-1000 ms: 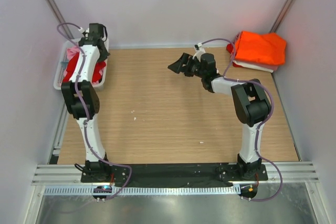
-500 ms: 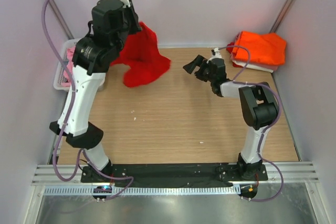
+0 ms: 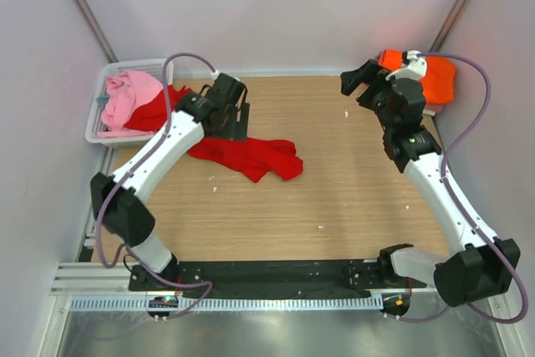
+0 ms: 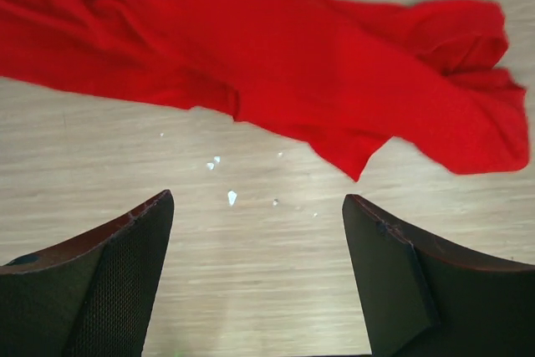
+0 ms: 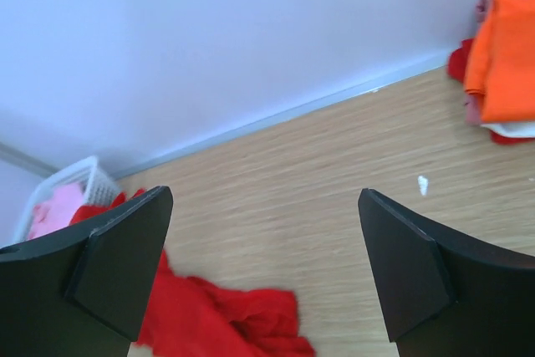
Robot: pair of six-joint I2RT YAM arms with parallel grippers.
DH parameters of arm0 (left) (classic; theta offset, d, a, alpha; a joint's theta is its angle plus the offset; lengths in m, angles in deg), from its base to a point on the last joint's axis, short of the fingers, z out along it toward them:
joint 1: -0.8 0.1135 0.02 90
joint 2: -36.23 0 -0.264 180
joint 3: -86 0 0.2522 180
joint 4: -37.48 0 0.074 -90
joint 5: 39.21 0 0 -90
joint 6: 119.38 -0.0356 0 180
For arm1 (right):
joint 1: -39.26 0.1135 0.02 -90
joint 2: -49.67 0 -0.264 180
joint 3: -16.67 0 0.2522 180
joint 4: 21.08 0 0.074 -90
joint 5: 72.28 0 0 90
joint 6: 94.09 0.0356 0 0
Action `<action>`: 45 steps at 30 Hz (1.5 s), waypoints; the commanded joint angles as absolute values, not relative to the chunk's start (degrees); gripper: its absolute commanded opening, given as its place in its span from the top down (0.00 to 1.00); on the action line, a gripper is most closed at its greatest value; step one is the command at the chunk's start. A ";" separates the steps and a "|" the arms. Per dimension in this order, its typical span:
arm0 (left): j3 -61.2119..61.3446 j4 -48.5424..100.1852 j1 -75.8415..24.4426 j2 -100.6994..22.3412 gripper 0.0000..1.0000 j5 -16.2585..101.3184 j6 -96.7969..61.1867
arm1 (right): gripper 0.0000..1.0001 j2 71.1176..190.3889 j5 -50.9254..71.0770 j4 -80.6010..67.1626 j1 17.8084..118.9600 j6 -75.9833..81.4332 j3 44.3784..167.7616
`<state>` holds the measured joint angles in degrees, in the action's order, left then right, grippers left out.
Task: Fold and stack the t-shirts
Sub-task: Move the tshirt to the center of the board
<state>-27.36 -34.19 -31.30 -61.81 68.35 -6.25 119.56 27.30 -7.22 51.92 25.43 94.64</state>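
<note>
A bright red t-shirt (image 3: 251,156) lies crumpled on the wooden table, stretching from the basket toward the middle. My left gripper (image 3: 238,123) hovers just over its near edge. In the left wrist view it (image 4: 257,198) is open over bare wood, with the red cloth (image 4: 276,64) just beyond the fingertips. A pink t-shirt (image 3: 129,94) is heaped in the white basket (image 3: 134,64). A folded orange t-shirt (image 3: 435,81) tops a pile at the back right, with white cloth (image 5: 514,130) under it. My right gripper (image 3: 358,85) is raised beside that pile, open and empty (image 5: 266,191).
The basket stands at the back left corner against the wall. Walls close the table on the left, back and right. Small white specks (image 4: 231,198) lie on the wood near the red shirt.
My left arm lifted the red shirt out of the basket, swung it over the table and let it go, opening its jaws. My right arm drew back toward the orange pile.
</note>
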 commanded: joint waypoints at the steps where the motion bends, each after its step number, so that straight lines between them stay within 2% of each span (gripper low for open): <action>1: -18.43 -30.96 -31.19 -47.37 0.17 68.28 -5.30 | 0.00 121.39 13.79 2.25 53.05 23.68 91.27; 4: -11.54 -28.76 -31.02 -42.71 0.16 68.72 -3.99 | 0.00 122.10 11.04 5.16 56.38 23.60 88.81; 8: -3.64 -28.93 -31.02 -39.19 0.18 68.45 -2.75 | 0.00 121.82 14.90 5.16 71.55 23.50 87.74; 13: 2.70 -28.76 -27.42 -31.30 0.16 71.36 -3.81 | 0.04 133.05 20.95 9.12 83.89 28.95 92.48; 19: 11.14 -25.24 -19.25 -23.64 0.16 67.49 -4.52 | 0.14 145.81 22.37 10.08 88.47 34.06 99.14; 23: 13.96 -23.92 -18.45 -20.73 0.15 66.43 -4.07 | 0.19 155.46 23.69 12.46 89.27 33.97 105.40; 31: 13.52 -24.27 -18.27 -21.34 0.15 67.05 -3.98 | 0.26 164.54 25.53 16.32 90.23 34.23 114.27; 34: 13.61 -24.18 -18.27 -21.34 0.15 66.88 -3.98 | 0.43 166.65 27.47 18.87 90.67 34.23 116.47; 35: 13.61 -24.18 -18.27 -21.34 0.15 66.88 -3.98 | 0.54 167.00 28.43 19.40 90.67 34.14 116.74; 36: 13.70 -24.18 -18.19 -21.43 0.15 66.88 -3.98 | 0.60 167.27 29.14 20.62 90.85 34.06 117.27; 37: 13.61 -24.18 -18.18 -21.43 0.15 66.88 -3.98 | 0.74 167.88 29.66 21.07 90.85 33.53 118.14; 39: 13.70 -24.18 -18.18 -21.52 0.15 67.05 -3.98 | 0.94 168.24 30.02 22.47 90.85 32.83 120.07; 40: 13.70 -24.18 -18.18 -21.69 0.15 67.05 -3.98 | 0.99 167.80 30.20 23.00 90.85 31.95 120.95; 45: 13.61 -24.18 -18.18 -21.87 0.16 67.31 -3.98 | 0.98 159.12 35.20 29.40 89.19 28.87 125.71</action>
<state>13.56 -26.21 -18.55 -21.88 67.26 -4.26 167.95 29.95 24.76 90.28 31.61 121.09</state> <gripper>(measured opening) 0.841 0.032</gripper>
